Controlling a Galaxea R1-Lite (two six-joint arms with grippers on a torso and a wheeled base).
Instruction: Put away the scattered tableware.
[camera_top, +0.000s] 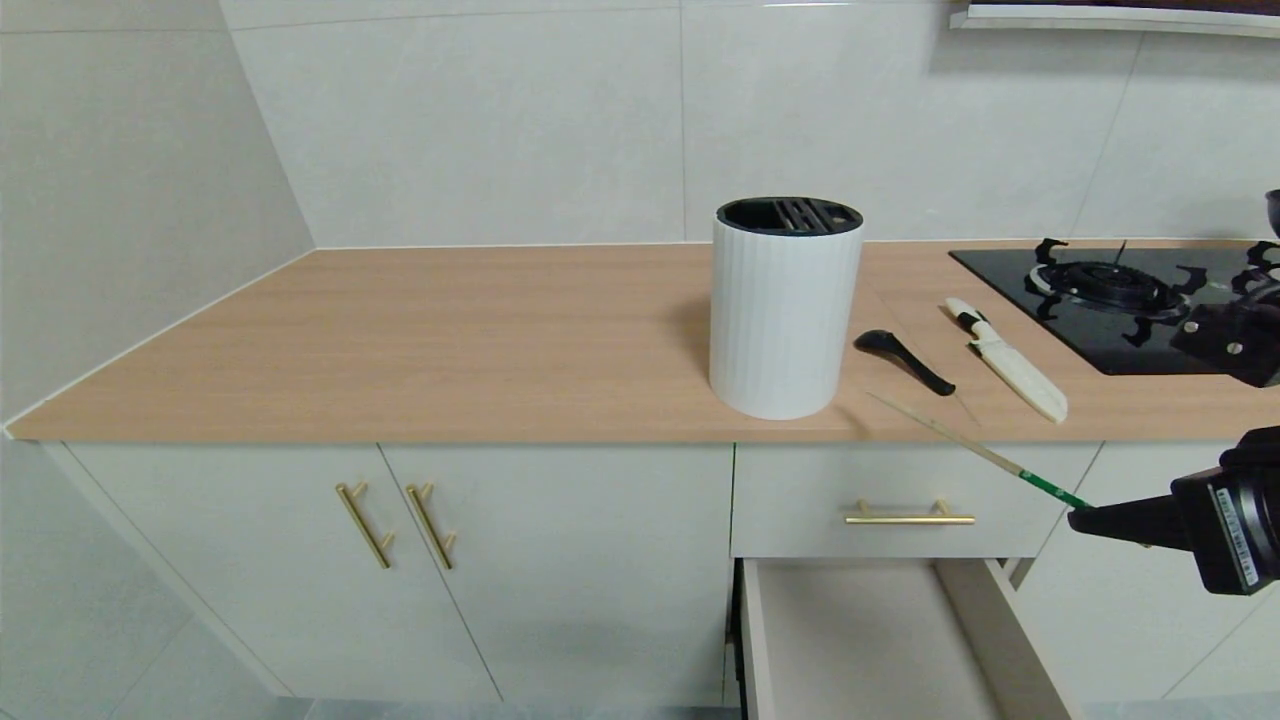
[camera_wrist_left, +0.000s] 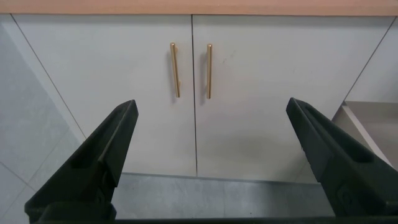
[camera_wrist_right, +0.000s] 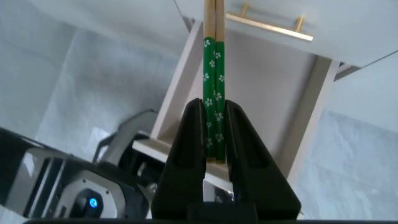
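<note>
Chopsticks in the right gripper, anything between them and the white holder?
Nothing visible does. The chopsticks in the right gripper point toward the white holder; the black spoon and knife lie flat beside it.

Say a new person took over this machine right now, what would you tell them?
Left gripper: open, holding nothing, low before the cabinet doors.
Right gripper: shut on the chopsticks, off the counter's front edge, above the open drawer.
On the counter: white holder, with black spoon and knife lying beside it.
Done: chopsticks picked up.
Left: stow chopsticks, then spoon and knife.
</note>
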